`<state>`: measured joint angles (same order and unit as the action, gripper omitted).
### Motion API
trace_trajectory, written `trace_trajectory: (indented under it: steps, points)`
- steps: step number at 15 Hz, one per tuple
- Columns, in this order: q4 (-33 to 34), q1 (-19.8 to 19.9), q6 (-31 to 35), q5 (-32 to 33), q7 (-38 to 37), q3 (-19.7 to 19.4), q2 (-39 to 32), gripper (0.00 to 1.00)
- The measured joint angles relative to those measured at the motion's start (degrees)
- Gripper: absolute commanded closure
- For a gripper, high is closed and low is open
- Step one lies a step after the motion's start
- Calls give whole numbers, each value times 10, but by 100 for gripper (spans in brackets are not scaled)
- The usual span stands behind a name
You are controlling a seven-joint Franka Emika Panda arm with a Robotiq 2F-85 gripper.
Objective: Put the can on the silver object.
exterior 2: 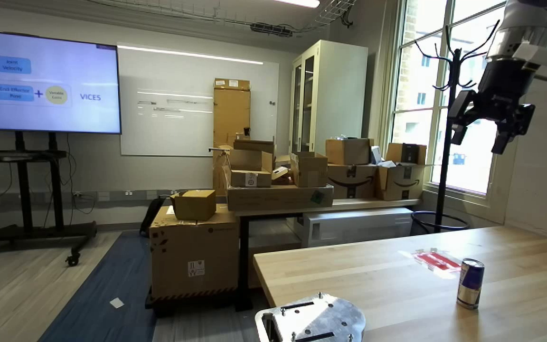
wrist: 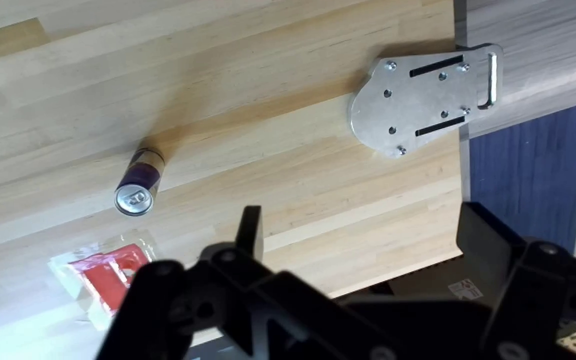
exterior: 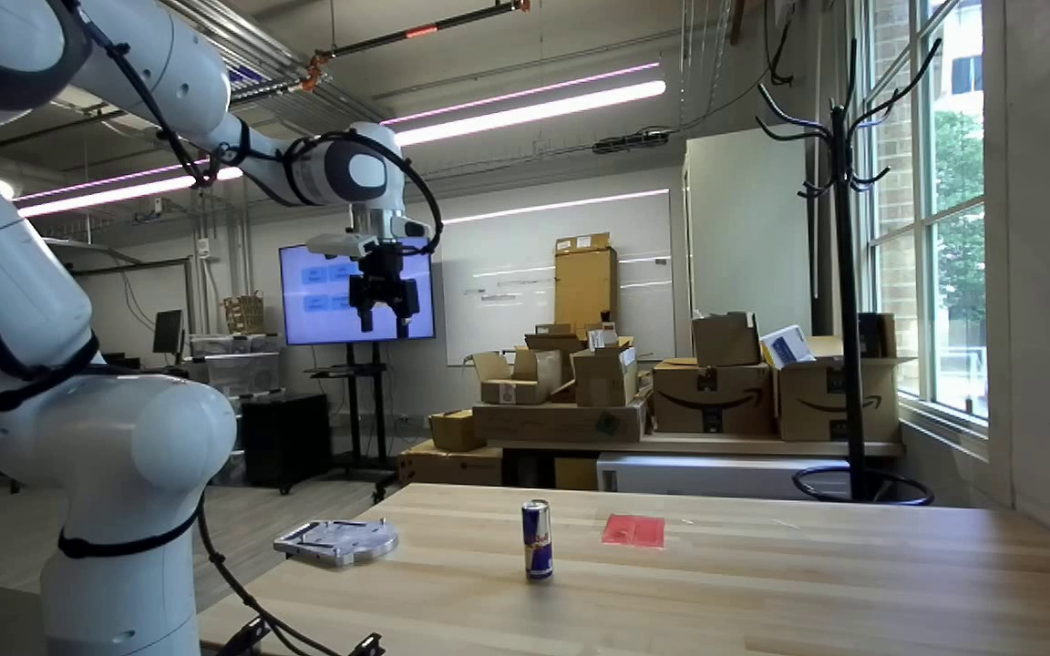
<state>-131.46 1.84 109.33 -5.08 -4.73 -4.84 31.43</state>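
Note:
The can (exterior: 537, 539) is slim, dark blue-purple with silver, and stands upright on the wooden table; it also shows in an exterior view (exterior 2: 470, 284) and at the left of the wrist view (wrist: 140, 182). The silver object (wrist: 423, 100) is a flat metal plate with slots and screws, its slotted end jutting past the table edge. It shows in both exterior views (exterior: 338, 539) (exterior 2: 316, 318), with nothing on it. My gripper (exterior: 385, 325) is open and empty, high above the table, apart from both; its fingers also show in an exterior view (exterior 2: 478, 141) and the wrist view (wrist: 360, 225).
A flat red-pink piece (exterior: 633, 530) lies on the table (exterior: 716, 610) beyond the can, also visible in the wrist view (wrist: 110, 280). A black coat rack (exterior: 844, 273) and stacked cardboard boxes (exterior: 712, 396) stand behind the table. Cables lie near the arm's base.

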Motion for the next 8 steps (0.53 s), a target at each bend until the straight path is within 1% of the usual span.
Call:
trace_trajectory:
  steps: [2,6,8]
  points:
    - [15,9,9,6,-16,0,-19,0]
    - [69,36,12,12,-53,-2,-71,0]
    - [95,52,21,30,-79,-3,-105,0]
